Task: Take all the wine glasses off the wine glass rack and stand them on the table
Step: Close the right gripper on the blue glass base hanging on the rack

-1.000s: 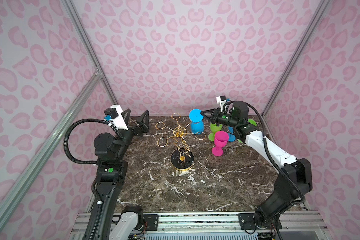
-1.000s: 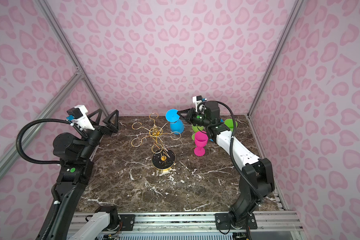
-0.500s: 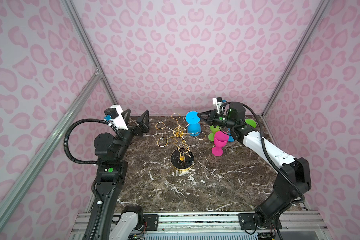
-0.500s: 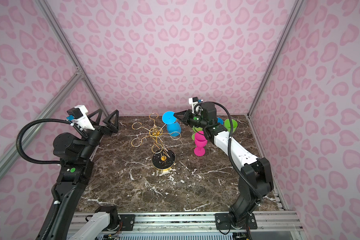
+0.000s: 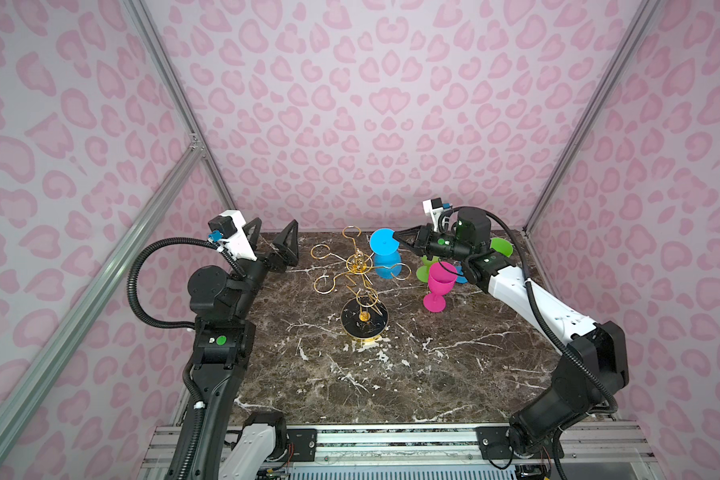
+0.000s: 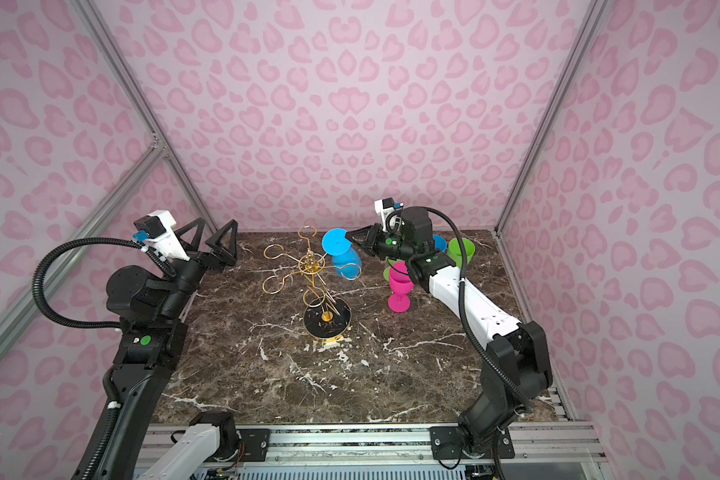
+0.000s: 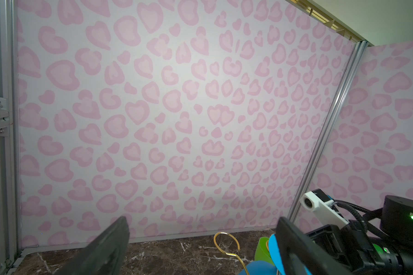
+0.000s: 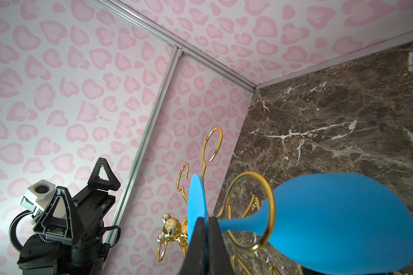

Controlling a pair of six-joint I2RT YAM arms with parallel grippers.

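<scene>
The wine glass [image 5: 385, 266] [image 6: 346, 264] is blue and hangs bowl-down on the gold wire wine glass rack [image 5: 358, 262] [image 6: 310, 262]. In the right wrist view its stem [image 8: 239, 225] passes through one of the rack's open loops [image 8: 271, 209]. My right gripper [image 5: 395, 237] [image 6: 348, 237] [image 8: 206, 221] is shut on the glass's round foot [image 8: 196, 197], close to the stem. My left gripper [image 5: 274, 226] [image 6: 216, 226] [image 7: 202, 221] stands open and empty, left of the rack and raised above the table.
A magenta glass [image 5: 439, 282] [image 6: 400, 286] stands upright right of the rack, under my right forearm. Green glasses [image 5: 500, 246] [image 6: 460, 249] sit behind it near the back right corner. The rack's black round base [image 5: 364, 318] rests mid-table. Patterned walls enclose three sides.
My right gripper has shifted left toward the rack's centre, still shut on the blue glass, and the glass has moved slightly left and lower with it. The left arm has not moved.
</scene>
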